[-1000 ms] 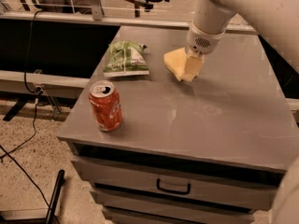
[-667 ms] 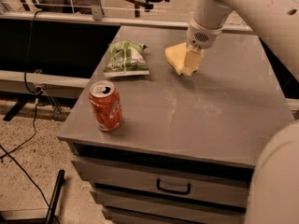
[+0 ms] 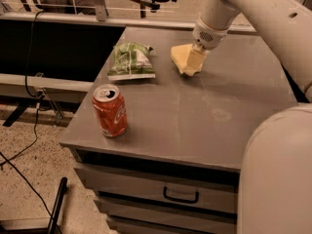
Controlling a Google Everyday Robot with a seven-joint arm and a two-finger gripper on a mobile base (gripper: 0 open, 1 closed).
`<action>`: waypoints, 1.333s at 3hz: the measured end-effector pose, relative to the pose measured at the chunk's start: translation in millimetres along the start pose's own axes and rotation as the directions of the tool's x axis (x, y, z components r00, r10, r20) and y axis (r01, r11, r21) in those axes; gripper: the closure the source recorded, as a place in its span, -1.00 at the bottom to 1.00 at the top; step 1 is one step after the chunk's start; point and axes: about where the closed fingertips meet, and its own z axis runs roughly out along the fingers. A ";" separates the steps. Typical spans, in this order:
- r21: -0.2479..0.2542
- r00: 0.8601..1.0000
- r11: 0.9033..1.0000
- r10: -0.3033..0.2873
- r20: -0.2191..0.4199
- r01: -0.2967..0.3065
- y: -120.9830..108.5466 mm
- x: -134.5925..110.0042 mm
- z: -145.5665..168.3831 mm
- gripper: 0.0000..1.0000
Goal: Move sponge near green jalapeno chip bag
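The pale yellow sponge is at the far middle of the grey table, held at its right side by my gripper. The gripper reaches down from the upper right and its pale blocky fingers are shut on the sponge. The sponge is at or just above the table top; I cannot tell if it touches. The green jalapeno chip bag lies flat to the left of the sponge, a short gap away.
A red soda can stands upright near the table's front left corner. The robot's arm crosses the upper right and its body fills the lower right. Drawers sit under the table top.
The gripper has moved the sponge a little farther back and to the left, closer to the chip bag. The can and the bag have not moved.
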 end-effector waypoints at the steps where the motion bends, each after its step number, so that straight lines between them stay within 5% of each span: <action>1: -0.026 0.997 0.997 0.073 0.037 -0.072 -0.8 -8.2 5.7 0.70; 2: -0.036 0.989 0.990 0.139 0.049 -0.137 0.7 -18.0 9.2 0.25; 4: -0.041 0.987 0.987 0.154 0.049 -0.152 1.1 -21.7 16.0 -0.71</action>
